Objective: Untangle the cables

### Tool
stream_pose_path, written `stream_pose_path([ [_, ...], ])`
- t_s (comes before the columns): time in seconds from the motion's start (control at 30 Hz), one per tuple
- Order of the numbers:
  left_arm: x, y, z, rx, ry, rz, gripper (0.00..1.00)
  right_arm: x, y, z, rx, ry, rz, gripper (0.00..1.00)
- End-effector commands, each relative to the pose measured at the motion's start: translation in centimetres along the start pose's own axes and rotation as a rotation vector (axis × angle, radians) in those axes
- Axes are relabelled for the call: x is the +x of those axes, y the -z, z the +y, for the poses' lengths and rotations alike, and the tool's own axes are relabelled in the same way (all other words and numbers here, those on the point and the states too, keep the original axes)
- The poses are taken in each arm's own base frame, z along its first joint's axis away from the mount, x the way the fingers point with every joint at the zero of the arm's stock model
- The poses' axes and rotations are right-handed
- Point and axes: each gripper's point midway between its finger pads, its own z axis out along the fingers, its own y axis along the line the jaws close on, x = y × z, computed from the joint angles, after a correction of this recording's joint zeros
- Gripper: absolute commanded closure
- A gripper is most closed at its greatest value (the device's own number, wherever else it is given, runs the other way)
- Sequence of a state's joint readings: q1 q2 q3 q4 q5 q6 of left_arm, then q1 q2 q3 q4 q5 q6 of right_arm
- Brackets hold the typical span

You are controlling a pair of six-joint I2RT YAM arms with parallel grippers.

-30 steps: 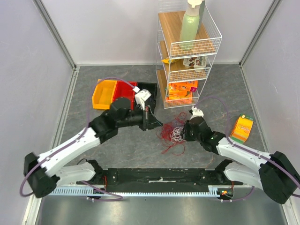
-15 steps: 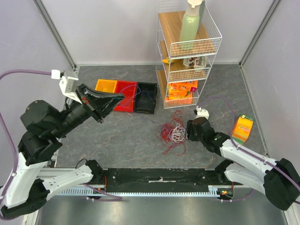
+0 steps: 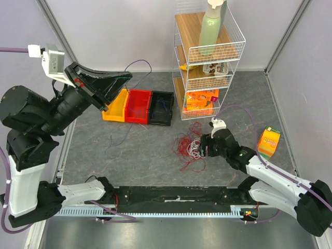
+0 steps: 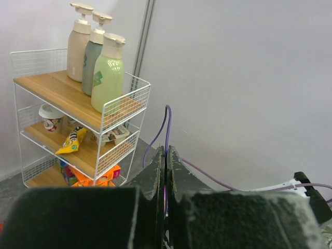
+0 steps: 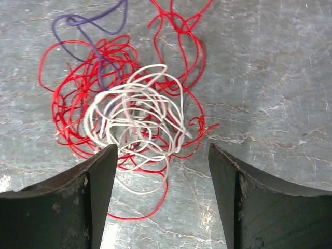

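Note:
The cables lie as a loose clump of red cable (image 3: 185, 147) (image 5: 78, 88) and white cable (image 3: 196, 149) (image 5: 140, 114) on the grey floor mid-table. A purple cable (image 4: 167, 122) is pinched in my left gripper (image 3: 127, 77) (image 4: 166, 151), which is shut on it and raised high at the left; its loop sticks up past the tips. A short purple strand (image 5: 93, 23) lies at the clump's far edge. My right gripper (image 3: 205, 146) (image 5: 162, 151) stands open just beside the clump, low over the floor, with only stray red and white loops between its fingers.
A white wire shelf rack (image 3: 207, 57) with bottles and snacks stands at the back. Orange (image 3: 115, 111), red (image 3: 139, 106) and black (image 3: 162, 108) bins sit left of it. An orange box (image 3: 268, 141) lies at the right. Walls close in on three sides.
My left arm swung up and back to the left, drawing the purple cable away from the clump. My right gripper opened wide beside the clump.

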State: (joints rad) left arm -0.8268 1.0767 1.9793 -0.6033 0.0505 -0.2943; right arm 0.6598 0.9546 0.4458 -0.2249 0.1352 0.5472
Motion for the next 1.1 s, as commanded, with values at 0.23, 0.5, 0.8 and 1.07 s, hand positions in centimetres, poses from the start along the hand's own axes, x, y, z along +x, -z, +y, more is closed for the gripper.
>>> stream_pose_path([
  [0.23, 5.0, -4.4, 7.5, -0.31, -0.156, 0.1, 0.98, -3.6, 2.3, 3.0, -0.128, 0.036, -0.092, 0.22],
  [0.5, 7.4, -7.4, 11.3, -0.428, -0.218, 0.108, 0.98, -3.9, 3.5, 2.5, -0.11, 0.026, -0.116, 0.21],
  [0.8, 6.7, -9.9, 15.9, -0.398, -0.057, 0.08, 0.98, -4.2, 3.9, 2.2, -0.091, 0.027, -0.121, 0.21],
  [1.07, 6.7, -11.9, 17.9, -0.354, -0.009, 0.081, 0.98, -5.0, 3.6, 2.8, -0.098, 0.036, -0.11, 0.2],
])
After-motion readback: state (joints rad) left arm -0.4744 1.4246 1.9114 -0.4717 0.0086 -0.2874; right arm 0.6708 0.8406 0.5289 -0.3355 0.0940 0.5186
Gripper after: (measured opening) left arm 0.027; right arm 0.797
